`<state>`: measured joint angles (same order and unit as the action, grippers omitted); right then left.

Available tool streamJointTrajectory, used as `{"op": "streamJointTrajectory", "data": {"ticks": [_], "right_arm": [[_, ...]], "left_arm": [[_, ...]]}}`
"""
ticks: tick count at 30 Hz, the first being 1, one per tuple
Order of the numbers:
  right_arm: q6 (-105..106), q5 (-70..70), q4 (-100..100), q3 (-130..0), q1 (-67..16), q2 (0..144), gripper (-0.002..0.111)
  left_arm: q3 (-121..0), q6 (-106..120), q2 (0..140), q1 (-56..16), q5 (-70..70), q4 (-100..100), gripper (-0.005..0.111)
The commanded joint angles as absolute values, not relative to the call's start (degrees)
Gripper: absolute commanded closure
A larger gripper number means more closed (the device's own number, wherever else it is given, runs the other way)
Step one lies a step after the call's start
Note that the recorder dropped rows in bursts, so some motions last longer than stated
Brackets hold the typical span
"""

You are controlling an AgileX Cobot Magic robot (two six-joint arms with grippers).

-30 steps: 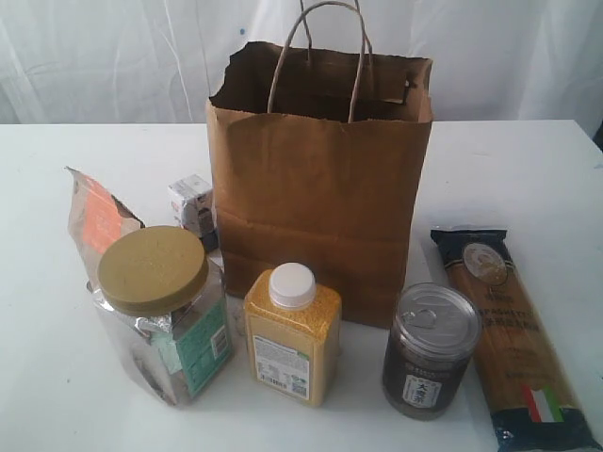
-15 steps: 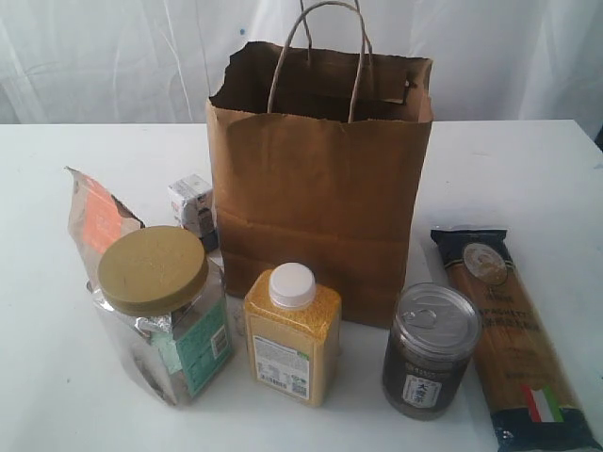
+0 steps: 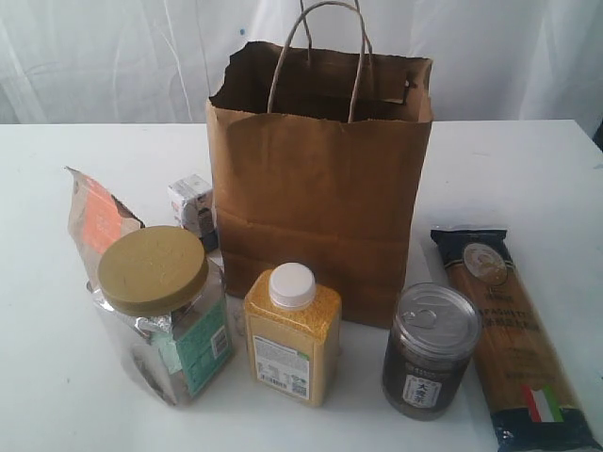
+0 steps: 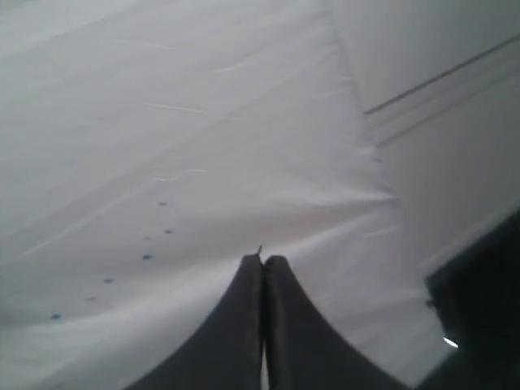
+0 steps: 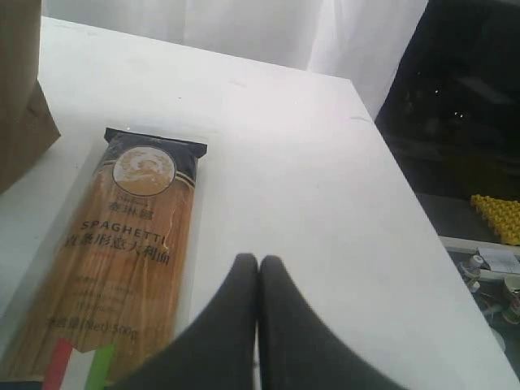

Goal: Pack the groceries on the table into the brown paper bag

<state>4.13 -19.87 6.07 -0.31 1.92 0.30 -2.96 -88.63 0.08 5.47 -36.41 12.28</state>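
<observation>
On the large flat white tabletop, the tall brown kraft paper bag stands upright, with the unpacked groceries around its base. The black left gripper and black right gripper are both closed, holding nothing. The right one hangs near the long flat spaghetti packet. Grabbed at one end, the packet could sag, snag the ragged rim and topple the light bag.
</observation>
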Motion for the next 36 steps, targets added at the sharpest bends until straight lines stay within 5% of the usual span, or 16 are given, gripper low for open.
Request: {"op": "streamJointTrajectory", "data": {"ticks": [1,6,8,13,17,21,28,36], "right_arm": [[4.1,-19.7,6.0,0.0,1.7,0.0,0.108],[1.0,-19.7,6.0,0.0,1.7,0.0,0.108],[1.0,-19.7,6.0,0.0,1.7,0.0,0.108],[1.0,-19.7,6.0,0.0,1.7,0.0,0.108],[1.0,-19.7,6.0,0.0,1.7,0.0,0.108],[1.0,-19.7,6.0,0.0,1.7,0.0,0.108],[1.0,-19.7,6.0,0.0,1.7,0.0,0.108],[1.0,-19.7,6.0,0.0,1.7,0.0,0.108]], "left_arm": [[-14.5,-98.8,0.0,5.2,-37.1,30.9,0.107],[-31.4,-121.5,5.1,5.2,-30.6,74.7,0.107],[-40.1,-121.5,12.6,5.2,-40.6,90.6,0.107],[-46.1,-121.5,26.4,4.9,-42.2,97.6,0.107],[-44.7,-121.5,32.2,4.9,-18.0,97.4,0.107],[-44.7,-117.9,35.0,4.9,-8.3,97.9,0.107],[-44.7,-110.5,39.6,3.1,-13.5,99.9,0.107],[-44.7,-110.5,40.0,0.8,-34.5,99.9,0.107]]}}
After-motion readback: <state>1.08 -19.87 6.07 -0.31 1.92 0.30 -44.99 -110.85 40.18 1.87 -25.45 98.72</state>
